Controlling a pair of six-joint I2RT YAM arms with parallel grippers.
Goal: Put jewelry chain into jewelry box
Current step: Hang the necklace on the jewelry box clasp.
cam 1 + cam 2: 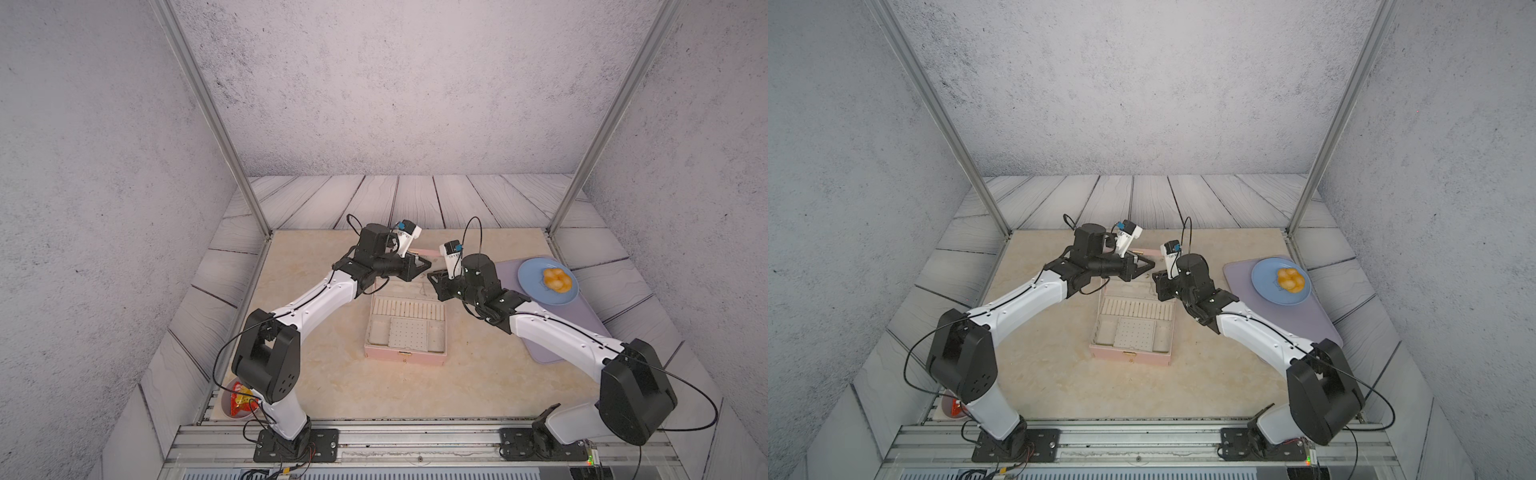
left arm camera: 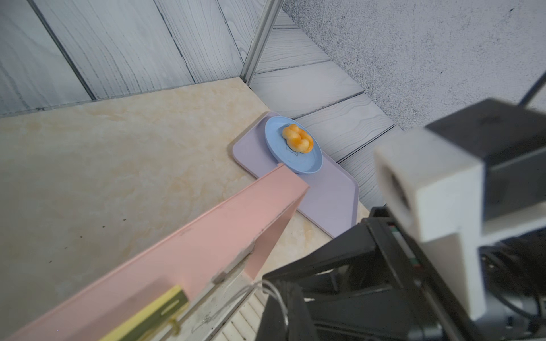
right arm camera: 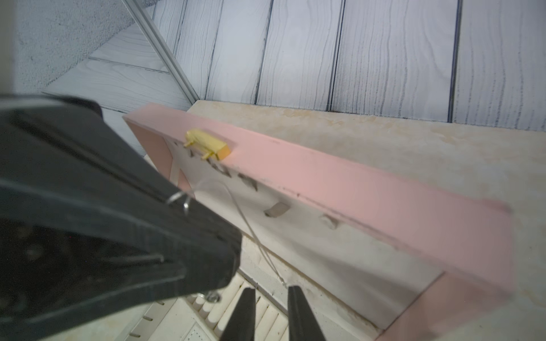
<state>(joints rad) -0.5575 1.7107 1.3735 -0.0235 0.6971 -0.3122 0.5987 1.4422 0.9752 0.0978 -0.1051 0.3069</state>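
The box (image 1: 405,357) sat open near the middle of the bench (image 1: 316,382), well in from every edge. Bare bench lay in front of it, to its left under the left arm, and in a strip behind its lid (image 3: 354,195). Metal posts (image 1: 212,120) stood at the two far corners.

On the right a lilac mat (image 1: 552,345) reached the bench's edge and carried a blue plate (image 1: 532,270) with orange food (image 1: 557,279). A bowl (image 1: 226,409) with a red wrapper (image 1: 240,399) stood at the near left corner, partly behind the left arm. All of these were well apart from the box.

The lid stood upright with its gold clasp (image 3: 208,144) on top, just behind both sets of fingers. These met closely above the far end of the box, over the ridged slots (image 1: 409,309).

The left fingers (image 3: 165,230) were closed and gripped the chain (image 3: 245,219), with loops of it showing at their edge. The chain hung in front of the lid's cream lining, slanting down above the far end of the box. Its lower end came just beside a tip of the right fingers (image 3: 298,313); whether it touched was unclear. The right fingers stood slightly apart, with nothing between them.
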